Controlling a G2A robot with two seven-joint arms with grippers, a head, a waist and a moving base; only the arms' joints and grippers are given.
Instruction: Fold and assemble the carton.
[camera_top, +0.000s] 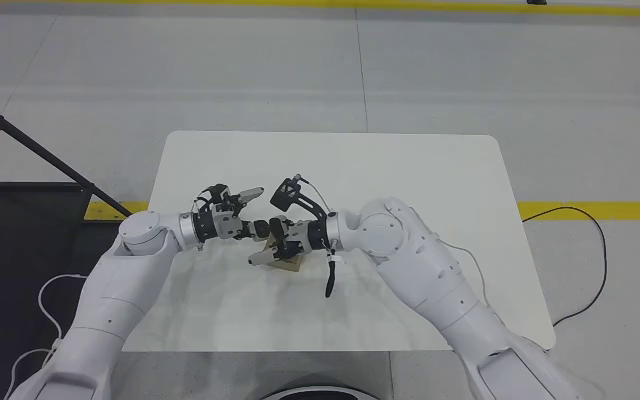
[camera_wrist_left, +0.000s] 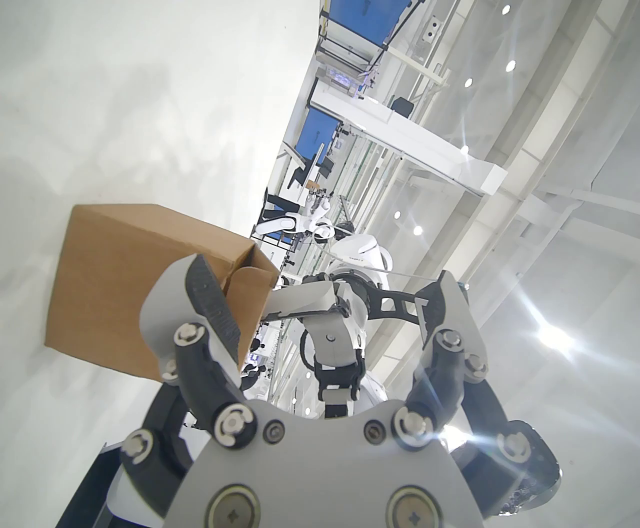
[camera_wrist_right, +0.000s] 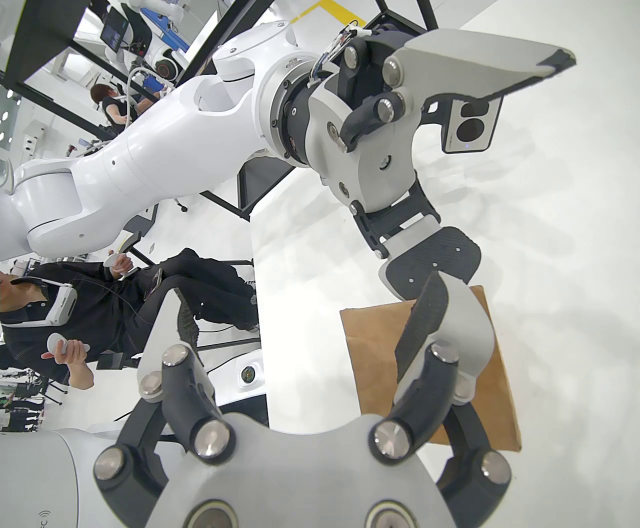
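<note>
My left gripper (camera_wrist_left: 320, 270) and right gripper (camera_wrist_right: 305, 300) are both spread wide, holding nothing. The brown carton (camera_top: 284, 261) sits on the white table (camera_top: 420, 170) between them, with one left finger at its open end and one right finger over it.

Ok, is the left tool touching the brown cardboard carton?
Cannot tell. In the left wrist view one finger of the left tool overlaps the open end of the brown cardboard carton; contact or a gap behind it is hidden.
</note>
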